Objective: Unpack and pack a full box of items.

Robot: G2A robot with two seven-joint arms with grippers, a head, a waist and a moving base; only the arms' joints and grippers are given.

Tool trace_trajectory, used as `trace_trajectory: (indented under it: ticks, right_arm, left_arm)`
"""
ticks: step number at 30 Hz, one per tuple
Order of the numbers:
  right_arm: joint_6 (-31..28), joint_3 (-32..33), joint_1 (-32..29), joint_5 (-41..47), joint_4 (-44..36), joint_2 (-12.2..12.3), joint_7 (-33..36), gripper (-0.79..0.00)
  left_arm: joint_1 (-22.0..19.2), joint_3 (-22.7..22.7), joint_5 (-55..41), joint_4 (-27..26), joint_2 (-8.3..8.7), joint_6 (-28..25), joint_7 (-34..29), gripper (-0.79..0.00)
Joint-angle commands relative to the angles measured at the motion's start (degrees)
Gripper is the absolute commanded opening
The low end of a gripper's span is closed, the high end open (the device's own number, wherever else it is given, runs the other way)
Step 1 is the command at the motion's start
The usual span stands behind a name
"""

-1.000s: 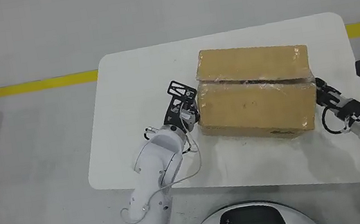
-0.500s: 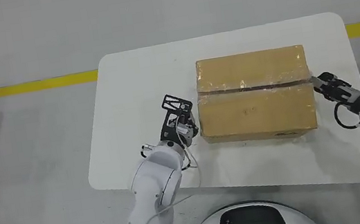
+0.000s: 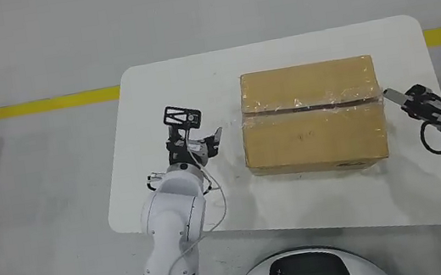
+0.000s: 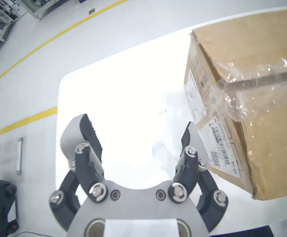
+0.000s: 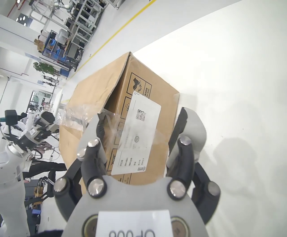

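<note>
We see the left gripper [image 3: 196, 126] [image 4: 138, 132] released, its jaws spread wide over bare white table [image 3: 153, 87] [image 4: 116, 89] with nothing between them. The cardboard box [image 3: 311, 115] [image 4: 246, 67] [image 5: 96, 94] stands just off this gripper's inner finger, on the side toward the other arm, near but not touching. The box's top flaps are shut, and clear tape [image 3: 310, 103] [image 4: 237, 105] runs along the seam and crumples over both ends. The right gripper [image 3: 407, 97] [image 5: 141, 121] is likewise released and holds nothing. It faces the box's opposite end, with the white label [image 5: 136, 134] straight ahead between its fingers. We cannot tell whether a fingertip touches the tape there.
</note>
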Motion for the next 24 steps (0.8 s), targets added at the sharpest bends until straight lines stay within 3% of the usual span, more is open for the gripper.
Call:
trace_trajectory:
  ticks: [1, 4, 5, 9, 12, 24]
  right_arm:
    - [0.1, 0.4, -0.5, 0.4, -0.4, -0.1, 0.1, -0.123]
    - [0.2, 1.3, -1.2, 0.4, -1.0, -0.1, 0.7, -0.077]
    - [0.2, 1.7, -1.4, 0.6, -1.2, -0.1, 0.8, -0.009]
    - [0.3, 2.5, -1.9, 1.0, -1.5, -0.2, 0.8, 0.000]
    - [0.4, 2.6, -2.3, 0.2, -1.6, -0.3, 0.7, 0.000]
    - [1.2, 2.4, -2.4, -2.3, -1.7, -0.7, -1.1, 0.000]
  left_arm:
    - [-0.5, -0.2, 0.2, -0.1, 0.03, 0.1, 0.3, -0.348]
    - [-1.3, -0.5, -0.1, -0.5, 0.04, 0.3, 0.9, -0.502]
    - [-1.6, -0.4, -0.3, -0.7, 0.02, 0.3, 1.2, -0.545]
    - [-2.7, 0.6, -2.5, -1.4, -0.15, 0.0, 3.4, -0.616]
    - [-3.6, 2.1, -5.0, -1.7, -0.37, -0.5, 5.5, -0.770]
    - [-7.2, 8.5, -15.1, 1.3, -1.44, -2.1, 12.3, -0.785]
